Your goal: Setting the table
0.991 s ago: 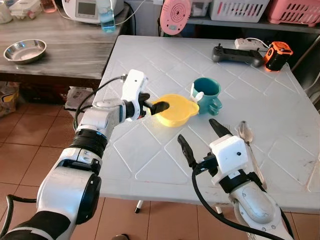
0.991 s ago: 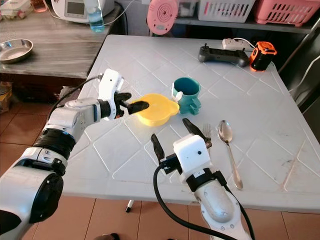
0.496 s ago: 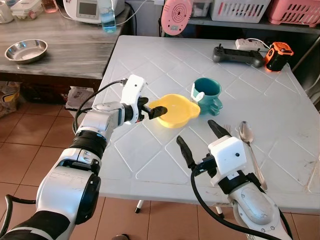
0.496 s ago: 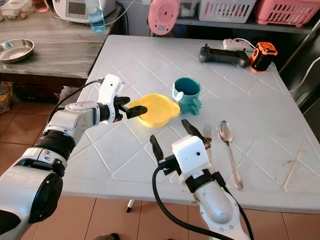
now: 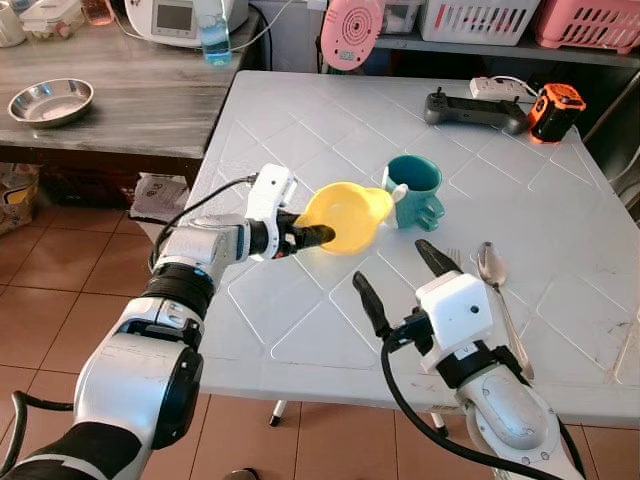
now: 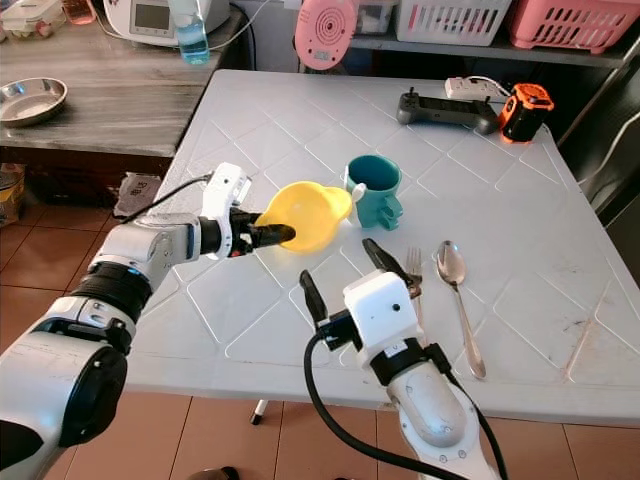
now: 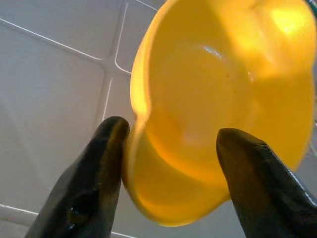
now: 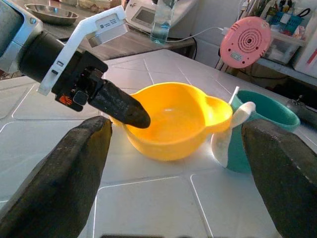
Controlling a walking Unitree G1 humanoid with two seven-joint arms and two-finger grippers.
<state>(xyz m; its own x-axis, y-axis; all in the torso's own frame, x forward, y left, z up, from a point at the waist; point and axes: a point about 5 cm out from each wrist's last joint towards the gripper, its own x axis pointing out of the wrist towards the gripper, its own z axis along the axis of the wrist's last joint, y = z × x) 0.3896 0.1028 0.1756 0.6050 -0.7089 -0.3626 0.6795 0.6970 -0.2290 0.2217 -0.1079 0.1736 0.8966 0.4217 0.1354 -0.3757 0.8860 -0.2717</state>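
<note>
Yellow bowl (image 5: 345,213): plastic, round, with small lip handles; tilted up on edge, hollow facing the robot, pinched at its left rim, just beside the mug. Teal mug (image 5: 414,190): upright, white detail on its left side, handle to the right. Spoon (image 5: 494,275) and fork (image 6: 414,268): metal, lying flat side by side, right of the bowl, handles toward the table's near edge

Left rim of the yellow bowl (image 5: 346,215) covered by the left gripper (image 5: 312,236), fork (image 5: 452,258) mostly behind the right gripper (image 5: 398,285), pink basket (image 5: 588,22) and white basket (image 5: 474,18) cropped at the far edge, appliance (image 5: 180,17) cut off too
</note>
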